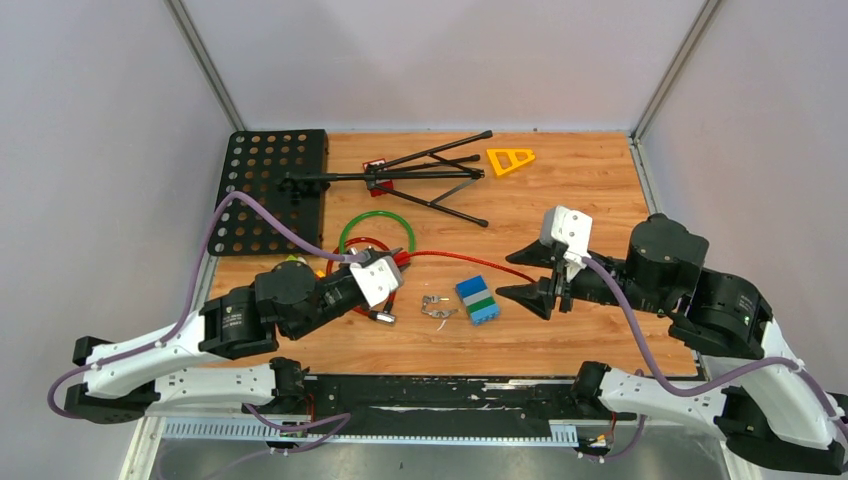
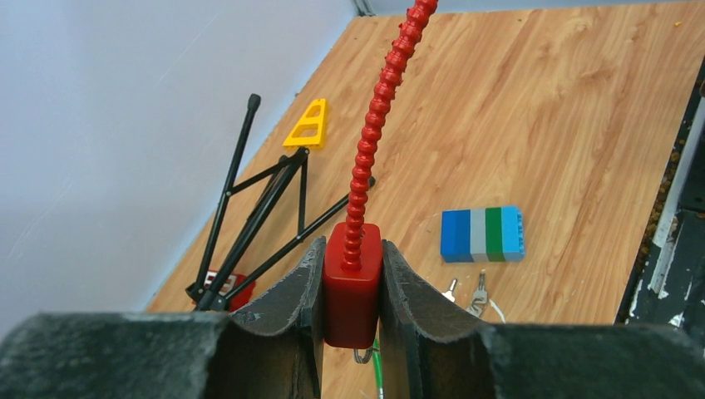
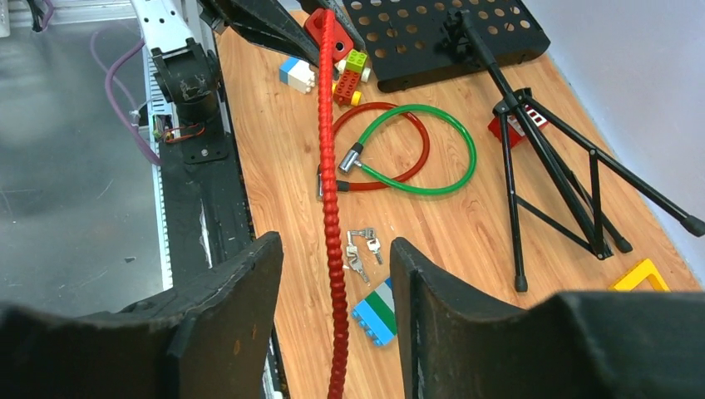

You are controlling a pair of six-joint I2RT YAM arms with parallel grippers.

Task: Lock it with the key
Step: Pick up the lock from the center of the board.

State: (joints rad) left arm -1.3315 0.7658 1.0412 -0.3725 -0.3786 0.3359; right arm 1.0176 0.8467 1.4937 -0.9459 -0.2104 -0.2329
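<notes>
Left claw (image 2: 352, 249) clamped on red lock body (image 2: 352, 295), keyhole hidden; right claw (image 3: 334, 245) apart, straddling cable (image 3: 327, 125).

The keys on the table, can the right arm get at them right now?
Probably yes. The right gripper is open and well above the keys, which lie uncovered on the table. But the red cable runs between its jaws and the block stack sits beside the keys, so it must steer around both.
</notes>
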